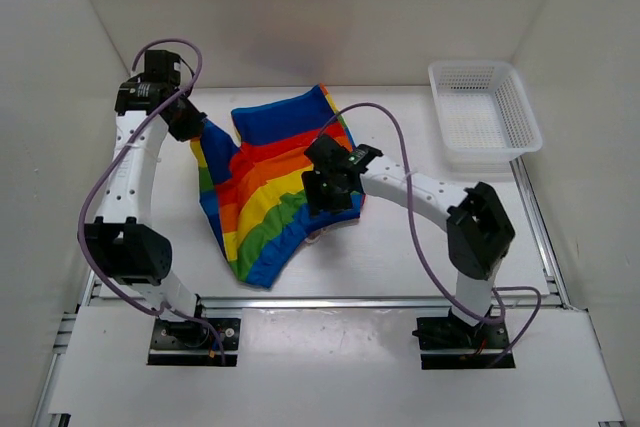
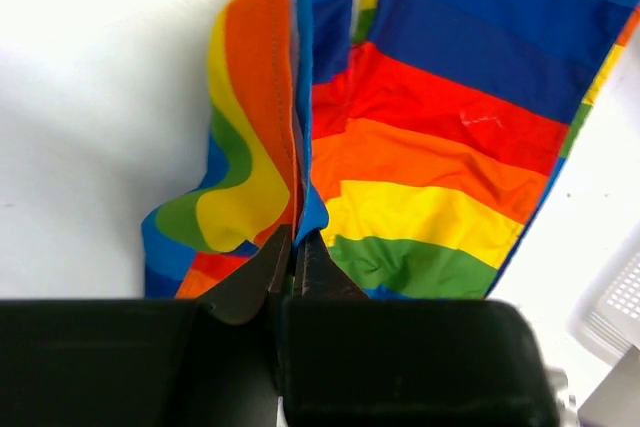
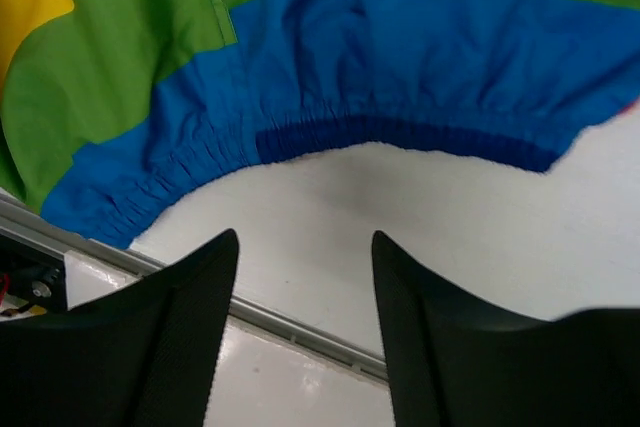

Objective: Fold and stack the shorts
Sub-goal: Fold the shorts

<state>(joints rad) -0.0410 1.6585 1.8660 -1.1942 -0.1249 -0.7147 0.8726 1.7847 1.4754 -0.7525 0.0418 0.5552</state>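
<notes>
CAUGHT MID-FOLD: The white bench [image 1: 400,257] carries one pair of rainbow-striped shorts [image 1: 265,187], lying a little left of centre between my two arms. They are mostly spread out but rucked and raised along their left side. The mesh basket [image 1: 485,112] sits well apart at the far right corner. The left arm [image 1: 135,162] reaches over to that raised side, and its wrist camera shows the left jaws fully closed on a thin upright fold of the shorts, with striped cloth falling away on both sides of the pinch. The right arm [image 1: 420,187] hovers over the shorts' right edge, the right jaws wide apart and holding nothing. Its camera shows bare bench between the tips and the gathered blue waistband [image 3: 400,107] just beyond them, untouched. As I read it, the fold is barely begun, and the danger lies in that imbalance. If I draw the left side across while the right side is unpinned, the whole garment is likely to slide over the smooth bench rather than crease, and the light cloth could slip out of so narrow a pinch. If I close the right jaws where they stand, they would likely meet over bench alone and miss the waistband. Pushed lower, they may scrape the surface or bunch the elastic into a lump that spoils a flat fold.
</notes>
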